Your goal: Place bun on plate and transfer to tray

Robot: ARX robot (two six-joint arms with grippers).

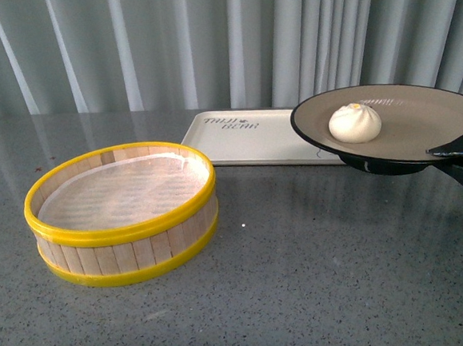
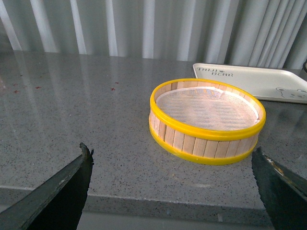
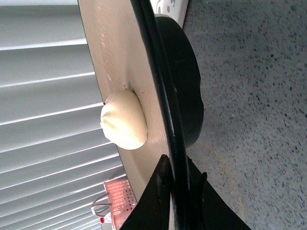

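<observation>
The cream-white bun (image 1: 354, 123) sits on the beige plate (image 1: 420, 122) with a black rim. My right gripper (image 1: 459, 153) is shut on the plate's right rim and holds it in the air, over the right end of the cream tray (image 1: 249, 137). In the right wrist view the jaws (image 3: 178, 167) clamp the black rim (image 3: 163, 96) with the bun (image 3: 123, 120) on the plate's inside. My left gripper (image 2: 172, 158) is open and empty near the table's front edge. The tray also shows in the left wrist view (image 2: 254, 80).
A yellow-rimmed wooden steamer basket (image 1: 122, 214) with a white liner stands at the left of the grey table; it also shows in the left wrist view (image 2: 206, 120). A grey curtain hangs behind. The table's front edge (image 2: 144, 201) lies close below my left gripper.
</observation>
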